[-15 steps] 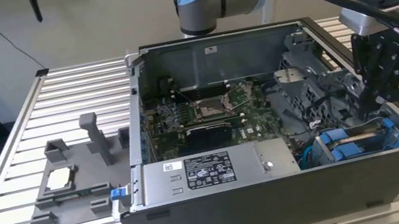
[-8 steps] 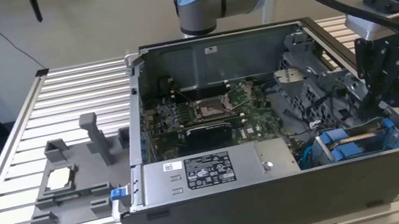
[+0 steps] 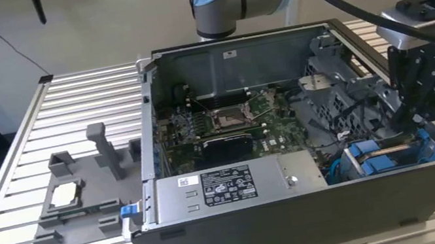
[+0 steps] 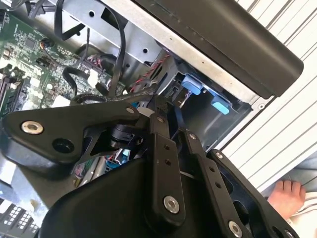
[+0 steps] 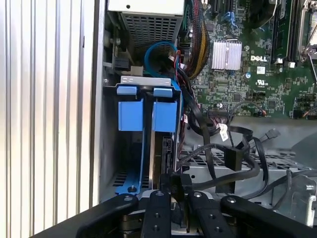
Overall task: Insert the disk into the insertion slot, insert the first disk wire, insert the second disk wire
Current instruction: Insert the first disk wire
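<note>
Gripper (image 3: 412, 118) is down inside the open computer case (image 3: 306, 226), at the drive-bay corner; in the first wrist view the gripper (image 5: 178, 192) has its two fingers (image 5: 157, 210) drawn close together, pinching a black wire plug (image 5: 179, 182) between the tips; the plug's black cable (image 5: 237, 174) loops away to one side of the fingers, over a perforated grey plate (image 5: 277, 161).

The disk (image 5: 164, 116) is seated in the insertion slot (image 5: 143, 80), directly ahead of the fingertips; its bright blue carrier frame faces the gripper, and the dark edge of the drive runs from the blue tabs back towards the held plug; plug and drive edge are very near each other, contact cannot be judged.

Exterior view: the disk (image 3: 379, 161) lies just below the gripper; power supply box (image 3: 228, 186) is beside the slot, away from the gripper; motherboard (image 3: 226, 120) is further off, across the case floor.

Second wrist view: blue carrier tabs (image 4: 191, 84) are visible past the gripper (image 4: 159, 106) linkage.
</note>
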`<action>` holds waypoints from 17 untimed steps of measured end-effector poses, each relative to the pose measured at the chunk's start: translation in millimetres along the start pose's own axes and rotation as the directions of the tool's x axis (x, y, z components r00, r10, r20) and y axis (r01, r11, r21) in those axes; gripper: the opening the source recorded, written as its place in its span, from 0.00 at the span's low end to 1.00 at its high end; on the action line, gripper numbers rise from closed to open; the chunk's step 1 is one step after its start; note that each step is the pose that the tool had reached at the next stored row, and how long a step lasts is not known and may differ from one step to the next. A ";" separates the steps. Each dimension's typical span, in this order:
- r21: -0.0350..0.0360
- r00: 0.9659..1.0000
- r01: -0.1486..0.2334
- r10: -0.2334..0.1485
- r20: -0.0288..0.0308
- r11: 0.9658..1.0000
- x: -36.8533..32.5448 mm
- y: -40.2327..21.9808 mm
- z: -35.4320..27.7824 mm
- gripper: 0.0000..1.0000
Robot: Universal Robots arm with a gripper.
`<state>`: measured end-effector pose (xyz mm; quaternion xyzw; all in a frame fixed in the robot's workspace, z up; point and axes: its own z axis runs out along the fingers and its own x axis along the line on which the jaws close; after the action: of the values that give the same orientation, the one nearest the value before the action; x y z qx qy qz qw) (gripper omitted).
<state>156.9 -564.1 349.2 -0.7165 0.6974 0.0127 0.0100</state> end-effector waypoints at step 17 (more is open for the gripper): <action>0.001 1.000 -0.025 0.025 0.000 1.000 0.7 -0.1 7.5 0.20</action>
<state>157.0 -564.5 341.8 -0.7077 0.7063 0.0127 0.0104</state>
